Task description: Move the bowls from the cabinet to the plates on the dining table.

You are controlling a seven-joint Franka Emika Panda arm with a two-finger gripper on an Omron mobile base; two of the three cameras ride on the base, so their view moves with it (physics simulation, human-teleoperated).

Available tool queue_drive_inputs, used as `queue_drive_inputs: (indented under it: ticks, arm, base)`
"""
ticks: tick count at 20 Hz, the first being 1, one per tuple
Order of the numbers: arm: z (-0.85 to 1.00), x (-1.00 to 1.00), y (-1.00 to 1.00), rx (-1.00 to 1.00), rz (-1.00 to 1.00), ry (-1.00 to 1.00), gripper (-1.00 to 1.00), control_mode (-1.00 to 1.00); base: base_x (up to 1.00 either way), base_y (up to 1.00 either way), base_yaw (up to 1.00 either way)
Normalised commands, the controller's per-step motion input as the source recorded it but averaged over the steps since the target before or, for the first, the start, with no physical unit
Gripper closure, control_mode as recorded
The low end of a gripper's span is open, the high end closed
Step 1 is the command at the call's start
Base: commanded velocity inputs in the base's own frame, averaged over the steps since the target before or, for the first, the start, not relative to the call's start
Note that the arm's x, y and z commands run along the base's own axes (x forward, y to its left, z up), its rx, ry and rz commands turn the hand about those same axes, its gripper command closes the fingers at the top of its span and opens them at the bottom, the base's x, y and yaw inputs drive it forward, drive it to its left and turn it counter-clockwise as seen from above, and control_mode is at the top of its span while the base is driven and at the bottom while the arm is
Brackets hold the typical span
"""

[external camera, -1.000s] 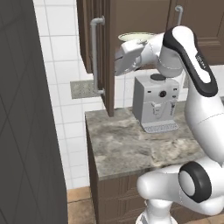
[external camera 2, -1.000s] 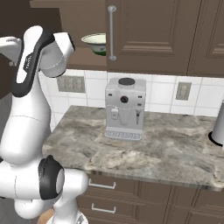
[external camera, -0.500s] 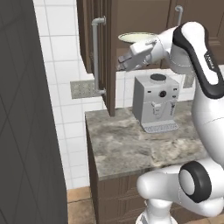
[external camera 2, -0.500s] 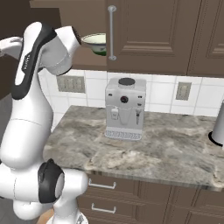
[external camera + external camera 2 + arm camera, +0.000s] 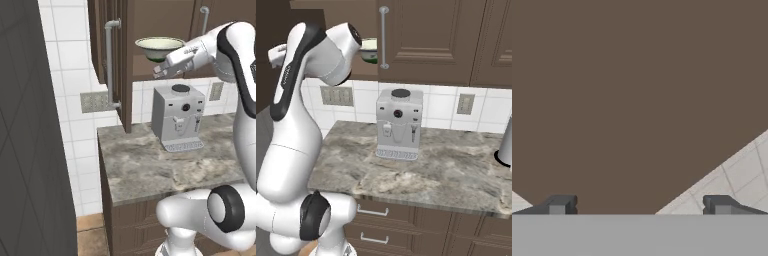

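The gripper (image 5: 638, 205) stands spread wide and empty, its fingertips (image 5: 560, 204) facing brown cabinet (image 5: 637, 90) wood, just below the cream bowl (image 5: 161, 48).

two rear base views sharing the coffee machine (image 5: 178, 116) (opposite sides), hand view against cabinet (image 5: 637, 90)

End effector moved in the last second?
Yes. The end effector swung right at about the same height, to just below the cream bowl.
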Motion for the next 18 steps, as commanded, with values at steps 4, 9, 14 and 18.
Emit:
queue_drive_inputs:
  ticks: [4, 9, 14, 18]
  arm:
    - [0.0, 0.0, -0.47, -0.1, -0.09, -0.1, -1.0, -1.0]
    - [0.0, 0.0, -0.57, -0.08, -0.12, -0.09, -1.0, -1.0]
    - [0.0, -0.02, -0.59, -0.1, -0.18, -0.04, -1.0, -1.0]
    - [0.0, 0.0, -0.56, -0.11, -0.18, 0.0, -1.0, -1.0]
  base:
    - [0.0, 0.0, 0.0]
    - [0.0, 0.0, 0.0]
    - [0.0, 0.0, 0.0]
    - [0.0, 0.0, 0.0]
